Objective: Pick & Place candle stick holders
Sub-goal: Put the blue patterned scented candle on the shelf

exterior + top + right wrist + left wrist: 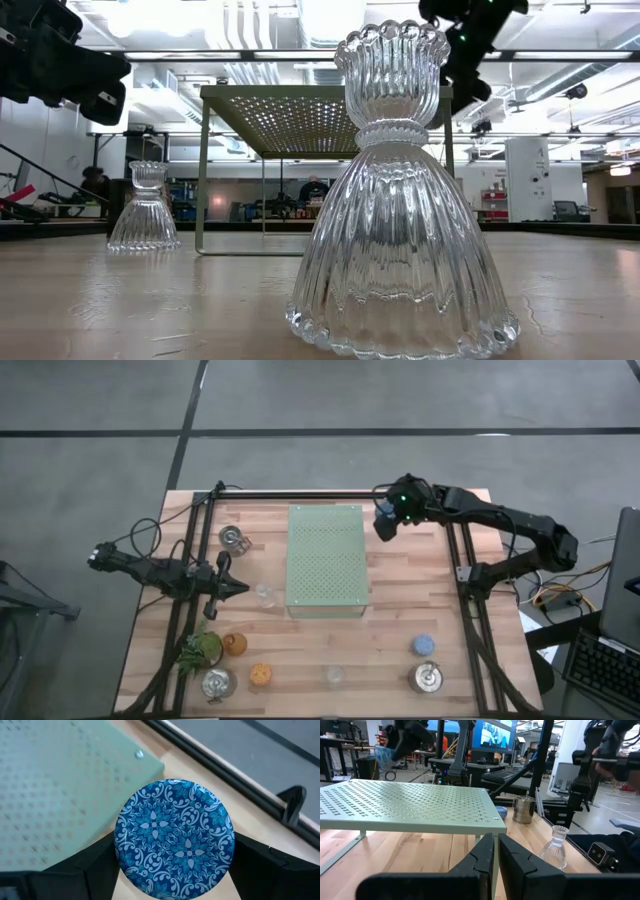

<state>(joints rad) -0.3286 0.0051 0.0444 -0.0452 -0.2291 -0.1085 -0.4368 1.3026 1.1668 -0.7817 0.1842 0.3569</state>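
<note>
A blue patterned candle stick holder (175, 840) hangs in the air by the far right corner of the pale green perforated board (326, 560), between the fingers of my right gripper (385, 523). My left gripper (238, 588) waits shut and level at the board's left side, holding nothing. On the table stand a silver holder (232, 538), a clear glass one (265, 595), amber (235, 644), orange (260, 676), silver (218, 683), clear glass (333, 676), blue (424, 646) and silver (428, 678). My right gripper pinches the blue holder by opposite sides of its round wall (120, 851), one finger (95, 865) on each side. The fingers slant down from the table's far right. The holder is clear of the table, its round patterned face turned toward the wrist camera.
The board stands on thin legs (203, 170) in the table's middle. A leafy green sprig (200, 650) lies at the near left. Black frame rails (300, 494) run along the far edge and both sides. Bare wood lies right of the board.
</note>
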